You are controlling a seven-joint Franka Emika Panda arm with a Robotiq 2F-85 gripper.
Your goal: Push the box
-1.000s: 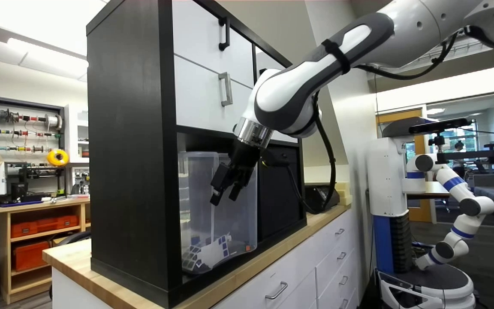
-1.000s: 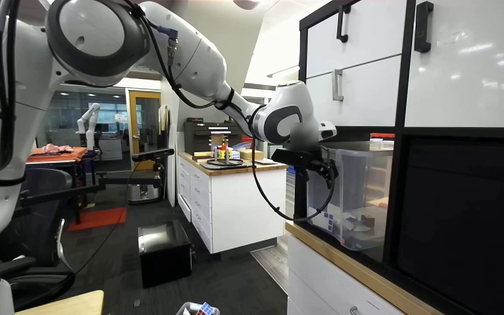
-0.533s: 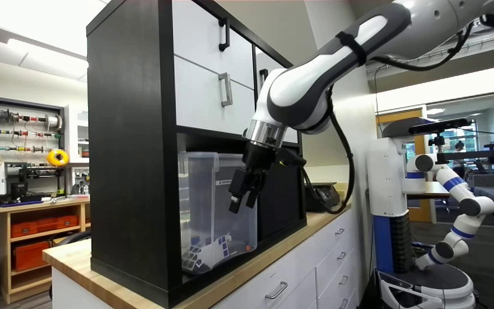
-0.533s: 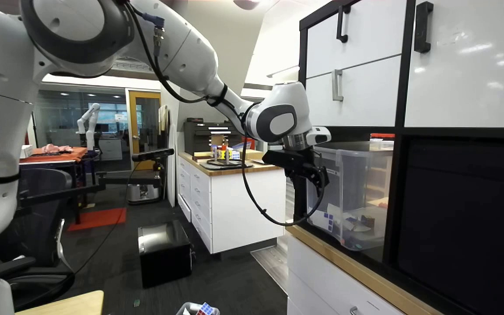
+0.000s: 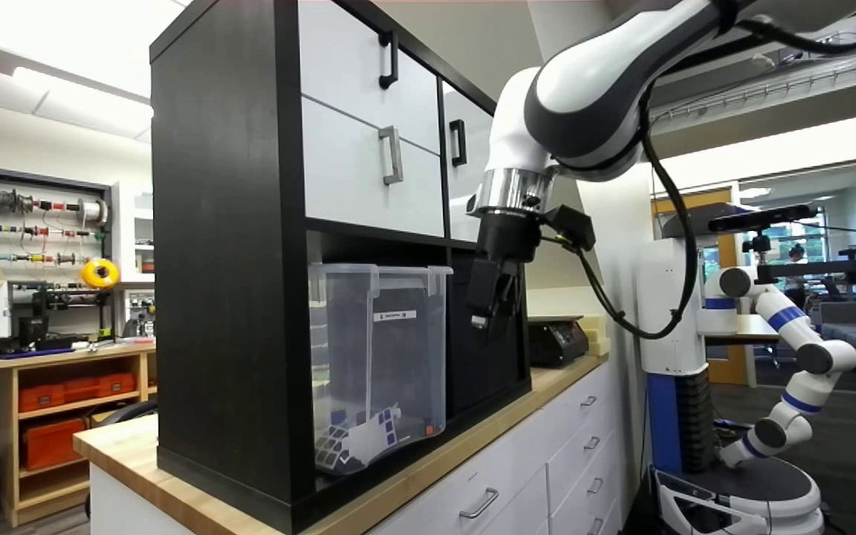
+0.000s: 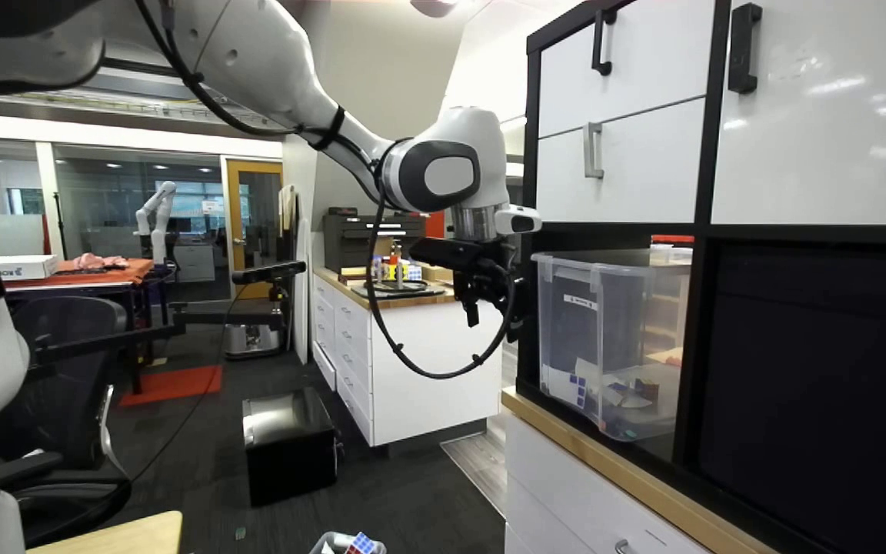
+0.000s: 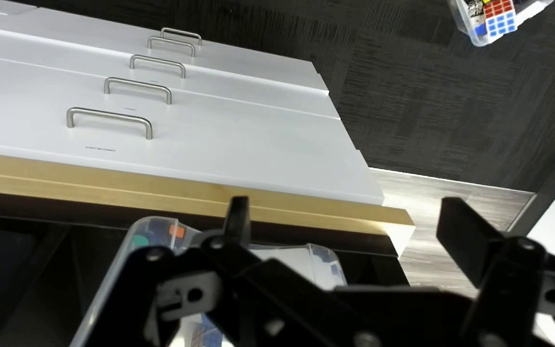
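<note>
- Since the earlier frames, the white-and-grey robot arm (image 5: pixel 584 93) and its black two-fingered gripper (image 7: pixel 346 212) have moved out from in front of the large clear plastic storage bin (image 5: pixel 406 357); in an exterior view the gripper now overlaps the plain black panel (image 5: pixel 484 371) beside it.
- The bin itself shows no visible shift: in both exterior views it stands upright in a lower compartment of the black shelf cabinet with white drawer fronts (image 5: pixel 216 260).
- In the wrist view the gripper's black fingers (image 7: pixel 238 221) are spread wide, and in the exterior views the gripper looks apart from the bin.
- A white rectangular label (image 5: pixel 395 316) on the bin's front, covered by the gripper a second ago, shows whole.
- White and blue printed pieces (image 5: pixel 370 440) lie in the bin's bottom; what they are is hard to tell.
- The cabinet rests on a light wooden countertop (image 5: pixel 428 471) above white drawers with silver bar handles (image 7: pixel 110 114).
- In the wrist view, a red, white and blue puzzle cube (image 7: pixel 500 20) sits in a pale plastic container (image 7: pixel 464 21) over dark grey carpet (image 7: pixel 427 106).
</note>
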